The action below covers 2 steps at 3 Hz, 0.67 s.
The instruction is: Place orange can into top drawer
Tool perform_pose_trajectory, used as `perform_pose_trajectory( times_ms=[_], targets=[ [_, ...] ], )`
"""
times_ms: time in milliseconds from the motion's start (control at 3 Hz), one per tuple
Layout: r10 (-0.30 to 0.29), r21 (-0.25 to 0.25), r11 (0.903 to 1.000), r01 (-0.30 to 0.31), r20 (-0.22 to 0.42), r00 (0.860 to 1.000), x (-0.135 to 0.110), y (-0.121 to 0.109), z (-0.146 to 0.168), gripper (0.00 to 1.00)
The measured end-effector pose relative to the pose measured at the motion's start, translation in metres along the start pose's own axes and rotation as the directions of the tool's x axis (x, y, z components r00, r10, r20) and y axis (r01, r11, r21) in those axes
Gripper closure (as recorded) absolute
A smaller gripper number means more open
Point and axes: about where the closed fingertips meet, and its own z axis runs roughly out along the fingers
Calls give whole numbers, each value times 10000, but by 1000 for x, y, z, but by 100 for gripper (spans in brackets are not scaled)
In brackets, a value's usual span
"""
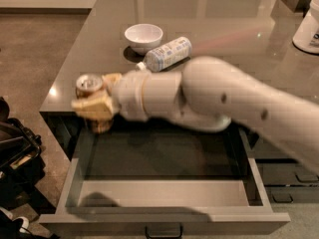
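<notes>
At the left of the frame, level with the front edge of the worktop (224, 14), the gripper (92, 106) is clamped on the can (89, 85), its tan fingers (82, 104) wrapped across the can's middle so that the silver top shows above them and a smear of orange-brown below. The can stands upright in the grip, at the worktop's front left corner and above the back left corner of the open drawer (164, 193); whether it has fully cleared the edge is hard to tell. The white arm (219, 98) runs in from the right of the frame, crossing low over the front of the worktop. The drawer is pulled far out in the lower half of the frame, wide and shallow, grey inside, with a small dark handle (163, 230) at the middle of its front. The worktop is a glossy grey slab that mirrors pale lights. On it, upper centre, sits a white bowl (143, 34), and just beside it to the right a pale-labelled bottle (168, 54) lies on its side. A white tub (306, 24) stands at the upper right edge. A brown floor (45, 49) fills the upper left, and dark gear (15, 153) lies on it at the left edge.
</notes>
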Motion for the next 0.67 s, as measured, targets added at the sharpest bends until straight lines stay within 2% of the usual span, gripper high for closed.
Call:
perform_pose_trajectory(
  times_ms=[333, 667],
  targets=[
    [195, 143, 9997, -199, 250, 9995, 26, 49, -3, 100],
    [559, 624, 9963, -597, 621, 9965, 56, 75, -8, 100]
  ],
)
